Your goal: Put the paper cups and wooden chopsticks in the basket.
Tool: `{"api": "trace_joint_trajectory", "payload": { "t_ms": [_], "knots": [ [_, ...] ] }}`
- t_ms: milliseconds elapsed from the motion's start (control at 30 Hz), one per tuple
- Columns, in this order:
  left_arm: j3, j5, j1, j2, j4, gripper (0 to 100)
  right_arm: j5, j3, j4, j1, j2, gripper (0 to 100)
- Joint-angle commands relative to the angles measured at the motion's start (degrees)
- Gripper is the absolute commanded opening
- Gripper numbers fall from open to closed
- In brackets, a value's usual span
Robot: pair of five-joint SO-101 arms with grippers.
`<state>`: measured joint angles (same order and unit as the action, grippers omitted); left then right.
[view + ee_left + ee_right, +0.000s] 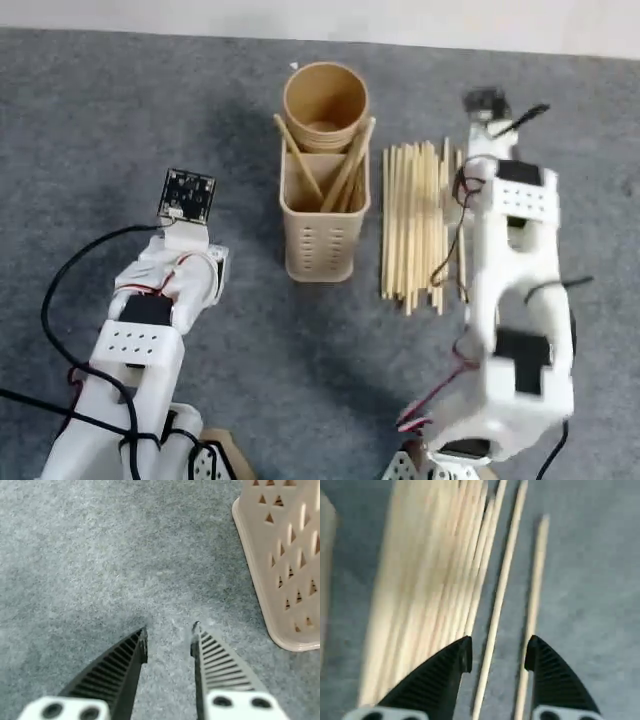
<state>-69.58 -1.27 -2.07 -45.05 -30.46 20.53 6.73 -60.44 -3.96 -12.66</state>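
A beige perforated basket point(325, 235) stands mid-table, holding a brown paper cup point(325, 100) at its far end and a few wooden chopsticks point(345, 170) leaning inside. A pile of loose chopsticks point(420, 225) lies on the carpet just right of it. My right gripper point(497, 652) is open low over the pile's point(425, 590) outer edge, with a single chopstick point(501, 600) running between its fingers and another point(534, 595) beside one finger. My left gripper point(170, 630) is open and holds nothing, above bare carpet beside the basket's wall point(285, 565).
Grey carpet point(120, 110) covers the table. The left arm point(150, 310) stretches up from the near left, and the right arm point(515, 260) lies along the right side of the pile. Cables trail by both arm bases.
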Motion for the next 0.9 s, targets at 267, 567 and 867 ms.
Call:
{"api": "trace_joint_trajectory", "payload": {
  "t_ms": [267, 567, 867],
  "knots": [
    [0.31, -0.62, 0.75, -1.01, 0.79, 17, 3.6, -6.37, -0.22, -1.54, -9.98, 18.9],
    [0.31, -0.62, 0.75, -1.01, 0.79, 17, 6.15, -7.16, -0.48, -2.51, -9.8, 23.4],
    [0.31, -0.62, 0.75, -1.01, 0.79, 17, 8.79, -9.63, -0.66, -4.18, -10.15, 25.1]
  ]
}}
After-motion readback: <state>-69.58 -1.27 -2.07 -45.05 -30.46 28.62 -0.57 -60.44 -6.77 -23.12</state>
